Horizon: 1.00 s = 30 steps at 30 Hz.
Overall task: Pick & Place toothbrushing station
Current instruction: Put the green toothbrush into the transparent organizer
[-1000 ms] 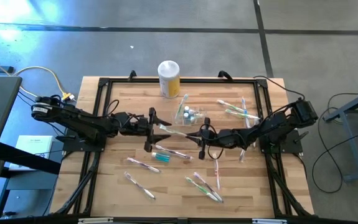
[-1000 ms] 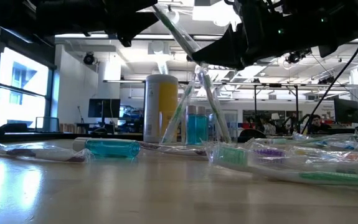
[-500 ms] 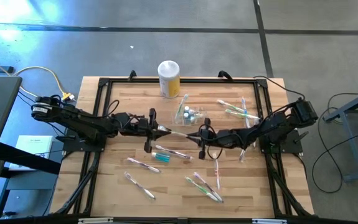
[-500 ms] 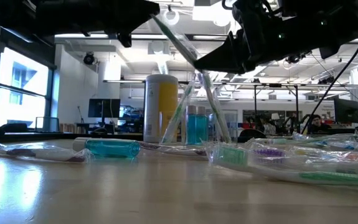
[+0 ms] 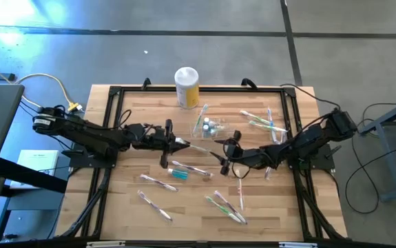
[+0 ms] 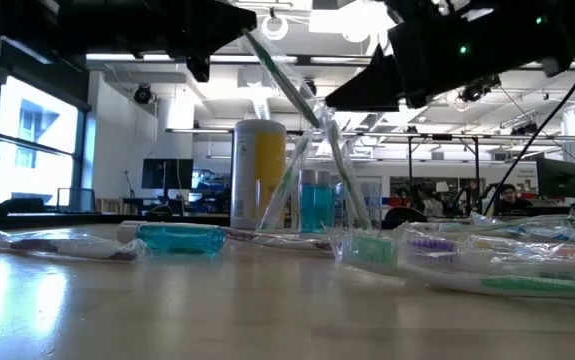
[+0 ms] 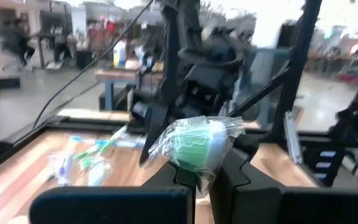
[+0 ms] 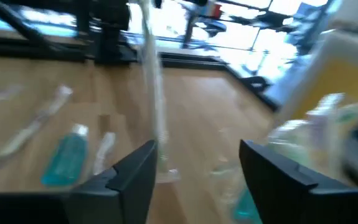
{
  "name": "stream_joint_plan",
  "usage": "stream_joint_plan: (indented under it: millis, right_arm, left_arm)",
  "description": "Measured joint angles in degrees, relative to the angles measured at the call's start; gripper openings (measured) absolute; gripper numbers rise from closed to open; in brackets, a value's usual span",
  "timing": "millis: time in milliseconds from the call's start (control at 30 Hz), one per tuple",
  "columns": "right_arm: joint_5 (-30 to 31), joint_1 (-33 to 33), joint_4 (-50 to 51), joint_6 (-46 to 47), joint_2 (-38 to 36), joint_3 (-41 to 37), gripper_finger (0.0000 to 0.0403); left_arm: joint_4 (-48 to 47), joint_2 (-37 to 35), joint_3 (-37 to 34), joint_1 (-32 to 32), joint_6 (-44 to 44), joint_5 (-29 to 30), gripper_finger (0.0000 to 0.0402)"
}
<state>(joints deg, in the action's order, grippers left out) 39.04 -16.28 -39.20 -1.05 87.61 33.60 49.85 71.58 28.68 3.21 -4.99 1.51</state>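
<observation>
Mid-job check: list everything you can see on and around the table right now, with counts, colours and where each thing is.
Toothbrushing station: one, clear plastic, table's far middle, with brushes and small blue bottles standing in it.
Yellow canister: one, yellow with white lid, far edge of the table.
Wrapped toothbrushes: many, clear wrap with green, pink or purple parts; a cluster far right, others near middle and near left.
Teal tube: one, lying left of centre.
Held toothbrush: one, wrapped, green head, raised above the table.
Table: one, light wood with black frame.
Left gripper: fingers shut on the held toothbrush.
Right gripper: fingers open, at the brush's other end.
</observation>
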Motion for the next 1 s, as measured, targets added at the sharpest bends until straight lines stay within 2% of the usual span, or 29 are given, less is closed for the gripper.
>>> stream_joint_plan:
  millis: [100, 233, 400, 567, 800, 1000]
  right_arm:
    - [5.3, -1.9, 1.8, -1.4, -2.2, 0.0, 0.0241]
    - [9.9, -4.3, 3.5, -3.2, -4.6, 0.0, 0.0246]
    - [10.4, -5.5, 4.4, -3.5, -5.5, 0.0, 0.0246]
    - [10.4, -5.5, 5.2, -3.3, -5.5, 0.0, 0.0246]
    - [10.4, -5.5, 5.2, -3.3, -5.5, 0.0, 0.0246]
    - [10.3, -5.3, 5.3, -3.2, -5.5, 0.0, 0.0246]
  left_arm:
    - [-16.1, -2.5, 6.0, -0.8, 0.1, 2.3, 0.0007]
    - [-41.9, -2.5, 19.2, -2.5, 0.2, 5.5, 0.0007]
    - [-61.0, 0.6, 33.7, -5.1, 0.2, 6.6, 0.0007]
    - [-66.4, 3.6, 40.0, -11.4, 0.2, 3.2, 0.0007]
    - [-68.9, 8.7, 40.0, -21.1, -1.4, -6.0, 0.0007]
    - [-67.5, 13.4, 40.0, -23.5, -1.3, -8.9, 0.0007]
